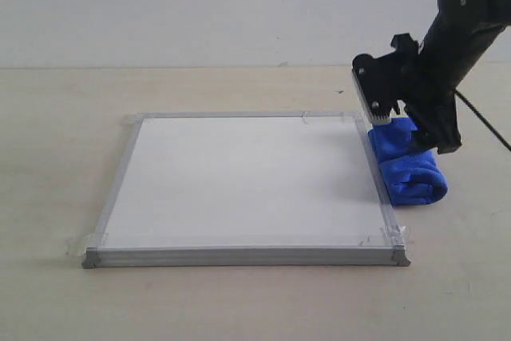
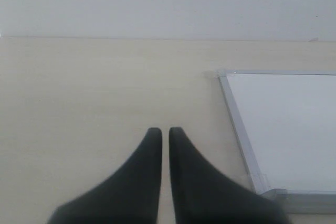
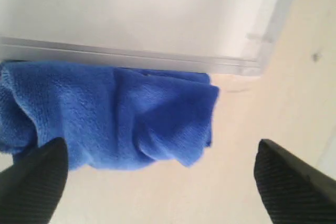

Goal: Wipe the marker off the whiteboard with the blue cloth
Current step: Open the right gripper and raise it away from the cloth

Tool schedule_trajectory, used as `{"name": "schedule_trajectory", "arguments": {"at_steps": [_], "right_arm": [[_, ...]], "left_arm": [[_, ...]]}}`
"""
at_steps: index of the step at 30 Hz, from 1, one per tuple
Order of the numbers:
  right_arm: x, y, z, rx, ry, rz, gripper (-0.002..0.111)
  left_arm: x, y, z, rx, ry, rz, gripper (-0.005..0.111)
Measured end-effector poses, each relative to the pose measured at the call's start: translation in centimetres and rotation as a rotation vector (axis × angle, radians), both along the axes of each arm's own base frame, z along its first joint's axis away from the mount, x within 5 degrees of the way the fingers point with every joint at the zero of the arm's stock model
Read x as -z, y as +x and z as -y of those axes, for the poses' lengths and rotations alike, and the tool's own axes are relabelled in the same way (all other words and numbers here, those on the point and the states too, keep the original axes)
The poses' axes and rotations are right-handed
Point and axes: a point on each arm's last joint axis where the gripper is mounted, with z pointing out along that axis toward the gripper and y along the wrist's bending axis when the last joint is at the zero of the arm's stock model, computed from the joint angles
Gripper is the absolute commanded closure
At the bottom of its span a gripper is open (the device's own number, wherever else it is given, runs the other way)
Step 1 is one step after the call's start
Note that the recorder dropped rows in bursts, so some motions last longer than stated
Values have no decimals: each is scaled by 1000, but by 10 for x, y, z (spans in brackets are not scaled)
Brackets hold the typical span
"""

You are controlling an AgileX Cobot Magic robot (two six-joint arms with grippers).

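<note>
Lying lengthwise along the whiteboard's [image 1: 239,181] right edge, blue cloth [image 1: 407,167] sits below open right end effector [image 3: 160,142]; left end effector [image 2: 165,129] clenched.

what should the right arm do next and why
Probably lift the right gripper up and away. The whiteboard looks clean, the blue cloth lies on the table beside the board's right edge, and the jaws stand open over the cloth, holding nothing.
</note>
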Motion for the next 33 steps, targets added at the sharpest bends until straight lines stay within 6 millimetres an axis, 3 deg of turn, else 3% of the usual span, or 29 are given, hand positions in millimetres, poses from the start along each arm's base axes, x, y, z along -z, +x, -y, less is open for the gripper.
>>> {"name": "schedule_trajectory", "arguments": {"at_steps": [5, 9, 21, 26, 29, 31, 33], "right_arm": [[-38, -11, -1, 54, 62, 87, 22], [-53, -18, -2, 166, 155, 114, 22], [-56, -20, -3, 674, 429, 82, 22], [-55, -21, -4, 745, 465, 74, 24], [-55, -22, -4, 754, 461, 59, 45], [-55, -22, -5, 764, 474, 48, 70], [-55, -23, -6, 790, 505, 34, 103]], "left_arm": [[0, 0, 0, 0, 0, 0, 102], [0, 0, 0, 0, 0, 0, 102], [0, 0, 0, 0, 0, 0, 102], [0, 0, 0, 0, 0, 0, 102], [0, 0, 0, 0, 0, 0, 102], [0, 0, 0, 0, 0, 0, 102], [0, 0, 0, 0, 0, 0, 102]]}}
